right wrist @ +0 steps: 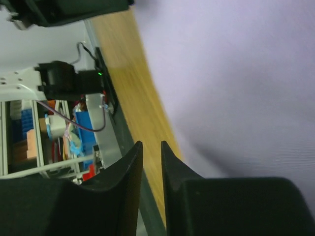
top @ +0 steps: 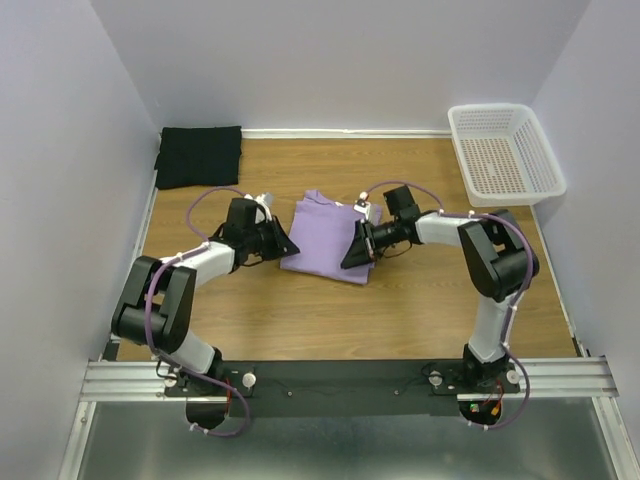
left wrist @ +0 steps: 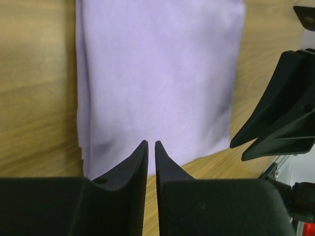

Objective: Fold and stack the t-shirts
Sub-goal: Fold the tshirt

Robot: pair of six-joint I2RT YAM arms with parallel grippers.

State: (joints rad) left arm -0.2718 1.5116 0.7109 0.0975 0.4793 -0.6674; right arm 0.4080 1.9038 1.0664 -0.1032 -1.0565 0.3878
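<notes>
Between both arms, folded lavender shirt (top: 325,238), long axis front-to-back.

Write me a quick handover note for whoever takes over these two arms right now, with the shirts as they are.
Left gripper: jaws nearly together, nothing between them, tips at the near edge of the lavender shirt.
Right gripper: narrow gap, nothing held, at the shirt's other side.
Lavender shirt: folded into a rectangle, mid-table between the arms.
Black shirt: folded, far left corner.
White basket: far right, apparently holding no shirt.
Done: both shirts look folded.
Left: stack one on the other.
</notes>
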